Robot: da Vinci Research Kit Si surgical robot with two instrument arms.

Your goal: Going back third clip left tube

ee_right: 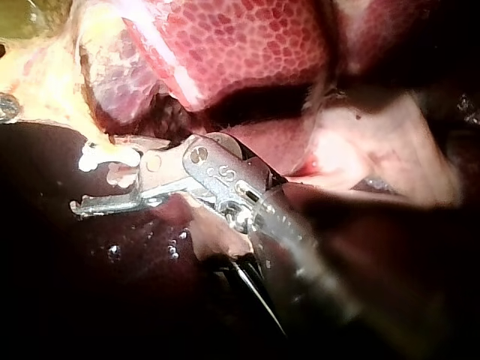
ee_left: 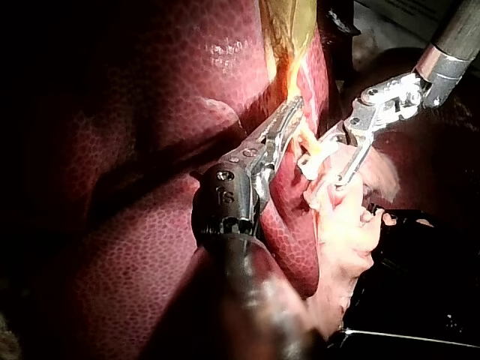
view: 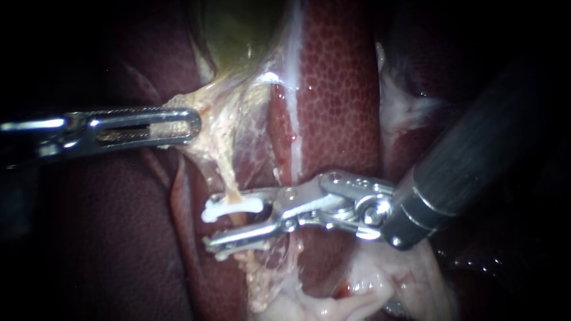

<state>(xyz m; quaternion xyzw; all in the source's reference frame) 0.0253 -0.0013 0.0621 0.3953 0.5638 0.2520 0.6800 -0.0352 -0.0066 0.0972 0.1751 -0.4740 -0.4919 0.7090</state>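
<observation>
A thin yellowish tube (view: 228,173) runs down from the green gallbladder (view: 238,30) over the liver (view: 339,89). A white clip (view: 235,208) sits across this tube. My right instrument (view: 209,222) comes in from the right with its jaws open around the clip, which lies close under the upper jaw while the lower jaw stands clear below. A gap between the two jaws also shows in the right wrist view (ee_right: 79,184). My left instrument (view: 191,125) has its slotted jaws shut on pale tissue (view: 208,110) below the gallbladder and holds it taut to the left.
Loose pale fatty tissue (view: 380,285) bunches under the right instrument's shaft. More whitish membrane (view: 398,101) lies on the liver to the right. Dark red liver lobes (view: 107,238) fill the lower left.
</observation>
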